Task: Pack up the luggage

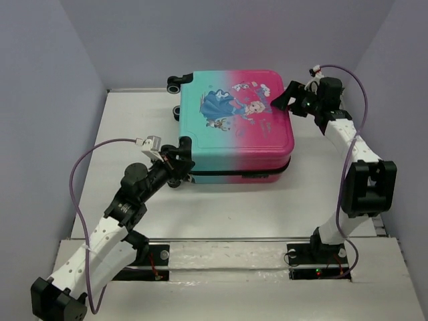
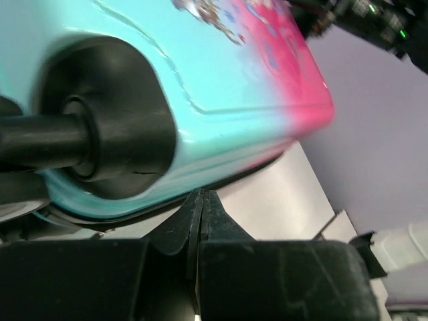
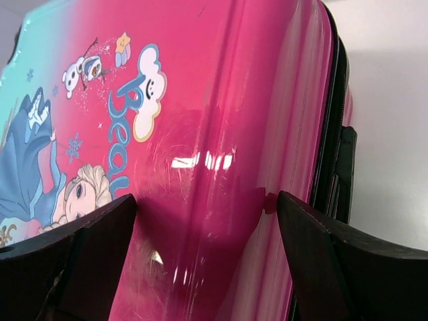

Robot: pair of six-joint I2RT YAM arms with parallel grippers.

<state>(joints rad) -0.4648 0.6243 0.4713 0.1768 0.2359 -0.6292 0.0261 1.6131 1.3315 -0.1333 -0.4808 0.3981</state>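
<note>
One luggage [image 1: 234, 124] — table [image 1: 221, 207] margin each side.

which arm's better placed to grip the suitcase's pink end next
Right, probably: the right fingers are open over the luggage at its pink end; the left fingers are shut by a teal-end wheel.

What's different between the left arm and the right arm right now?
The left arm has its jaws shut; the right arm has its jaws spread wide. The left arm is at the teal near corner of the luggage, beside a black wheel; the right arm is at the pink far corner. Both are at the closed luggage, and neither holds anything.
</note>
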